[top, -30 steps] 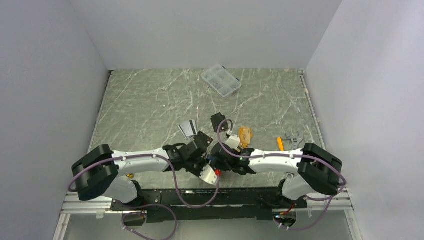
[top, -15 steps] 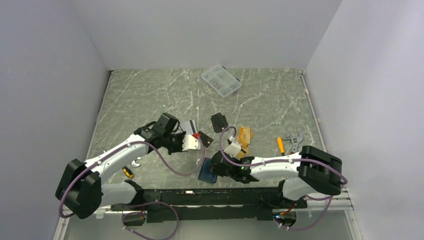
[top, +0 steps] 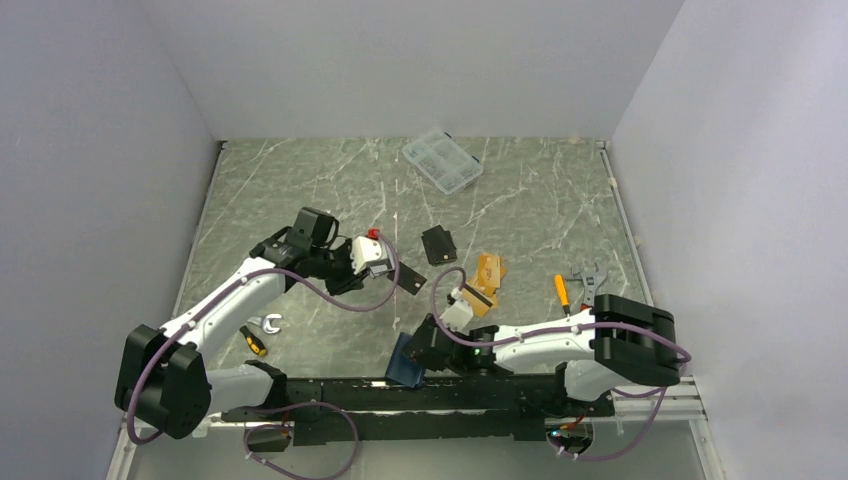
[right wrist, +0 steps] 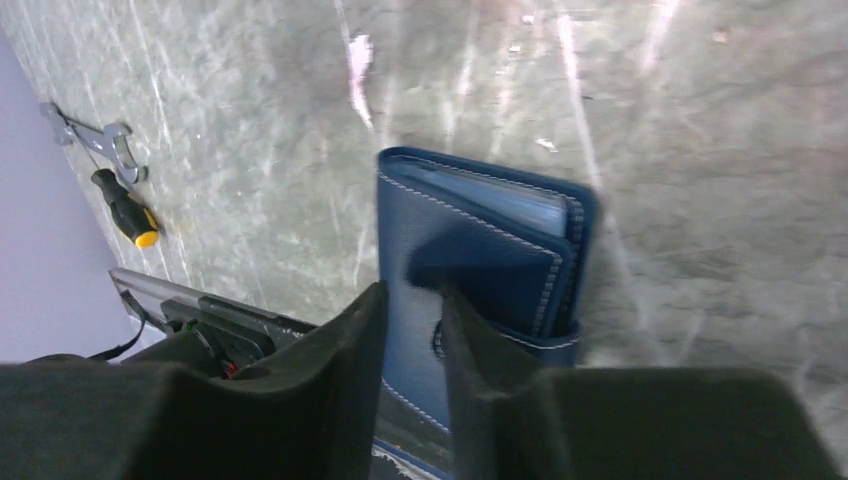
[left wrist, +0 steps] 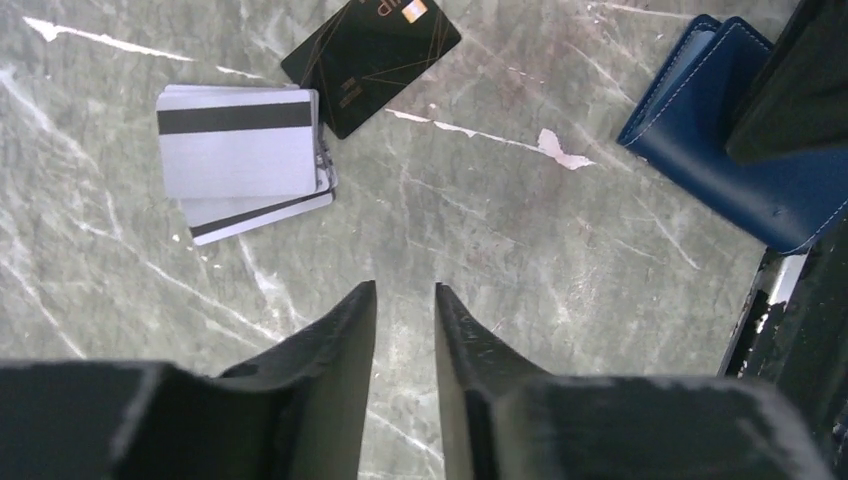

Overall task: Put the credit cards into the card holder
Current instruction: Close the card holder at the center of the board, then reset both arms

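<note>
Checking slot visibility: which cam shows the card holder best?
Right wrist: the card holder fills mid-frame, stitching and inner leaves visible, slightly blurred. Left wrist: only part of it, at the right edge. Top external: a small navy patch, low in frame.

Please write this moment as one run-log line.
left jaws: narrowly open, empty, near silver cards | right jaws: astride card holder edge, grip unclear | black card: flat beside silver cards

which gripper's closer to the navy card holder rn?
Right. The right gripper sits at the edge of the card holder; the left gripper hovers apart from it, nearer the silver cards.
</note>
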You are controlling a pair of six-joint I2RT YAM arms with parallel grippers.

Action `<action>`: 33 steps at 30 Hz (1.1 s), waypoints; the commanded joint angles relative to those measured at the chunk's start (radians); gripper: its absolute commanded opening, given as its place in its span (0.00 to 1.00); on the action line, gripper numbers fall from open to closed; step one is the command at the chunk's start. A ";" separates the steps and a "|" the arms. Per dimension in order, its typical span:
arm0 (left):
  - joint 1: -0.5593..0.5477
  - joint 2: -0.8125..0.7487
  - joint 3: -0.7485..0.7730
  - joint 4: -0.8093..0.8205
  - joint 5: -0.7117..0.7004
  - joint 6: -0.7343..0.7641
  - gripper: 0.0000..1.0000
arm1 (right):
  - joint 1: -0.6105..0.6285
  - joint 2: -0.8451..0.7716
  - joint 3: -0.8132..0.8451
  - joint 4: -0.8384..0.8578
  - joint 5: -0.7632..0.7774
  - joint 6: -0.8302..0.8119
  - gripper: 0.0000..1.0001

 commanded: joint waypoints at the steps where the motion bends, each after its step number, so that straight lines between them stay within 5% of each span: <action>1: 0.049 -0.009 0.078 -0.038 0.000 -0.085 0.38 | 0.010 0.167 -0.022 -0.511 -0.077 -0.133 0.39; 3: 0.096 -0.020 0.102 -0.056 0.002 -0.096 0.95 | -0.043 0.166 0.027 -0.479 -0.051 -0.218 0.44; 4: 0.118 -0.021 0.116 -0.064 0.005 -0.101 0.99 | -0.078 0.167 0.054 -0.467 -0.043 -0.263 0.47; 9: 0.234 -0.016 0.198 -0.120 0.069 -0.132 0.99 | -0.197 0.133 0.281 -0.492 0.034 -0.536 0.72; 12: 0.291 -0.007 0.251 -0.146 0.054 -0.167 0.99 | -0.240 0.091 0.418 -0.524 0.043 -0.680 0.98; 19: 0.541 0.016 0.322 -0.149 0.198 -0.266 0.99 | -0.334 -0.078 0.593 -0.499 -0.011 -1.003 1.00; 23: 0.589 0.074 0.380 -0.166 0.209 -0.288 0.99 | -0.483 -0.139 0.665 -0.474 -0.116 -1.130 1.00; 28: 0.592 -0.009 0.221 0.155 0.034 -0.435 1.00 | -0.751 -0.182 0.640 -0.419 -0.122 -1.181 1.00; 33: 0.591 -0.024 0.052 0.401 -0.007 -0.465 0.99 | -1.065 -0.262 0.365 -0.170 -0.074 -1.248 1.00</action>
